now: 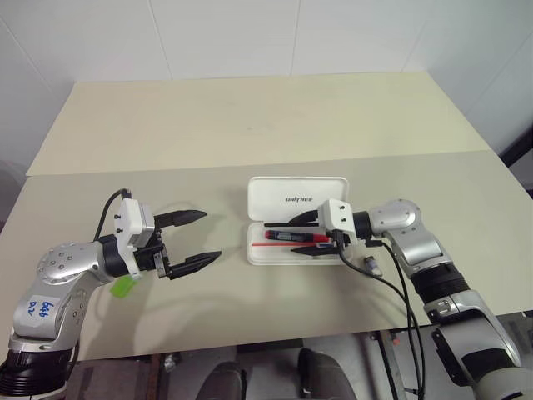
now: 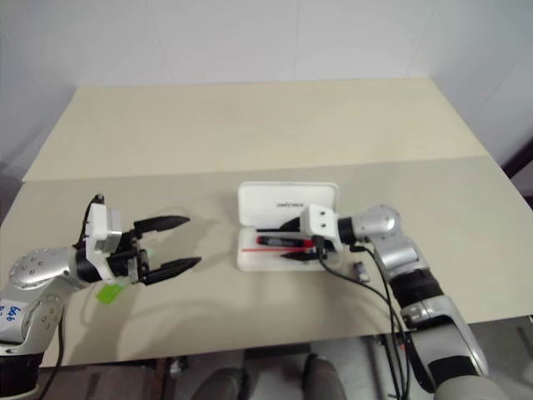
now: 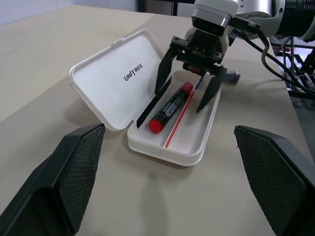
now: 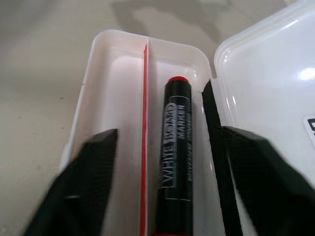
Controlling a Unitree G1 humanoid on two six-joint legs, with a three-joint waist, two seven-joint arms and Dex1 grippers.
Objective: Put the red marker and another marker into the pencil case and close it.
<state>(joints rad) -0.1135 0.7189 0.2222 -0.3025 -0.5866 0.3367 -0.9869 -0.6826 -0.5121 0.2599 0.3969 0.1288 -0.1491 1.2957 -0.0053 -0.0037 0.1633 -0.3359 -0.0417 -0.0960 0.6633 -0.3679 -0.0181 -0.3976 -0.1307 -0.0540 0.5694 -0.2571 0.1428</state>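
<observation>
A white pencil case [image 3: 197, 142] lies open on a beige table [image 3: 59, 64] at the centre of the frame, its lid [image 3: 115, 81] folded back to the upper left. The red marker [image 3: 171, 107] lies inside the tray beside a thin red stripe. The right gripper [image 3: 173, 115] hangs over it from the top, fingers spread either side of the marker without touching it.
</observation>
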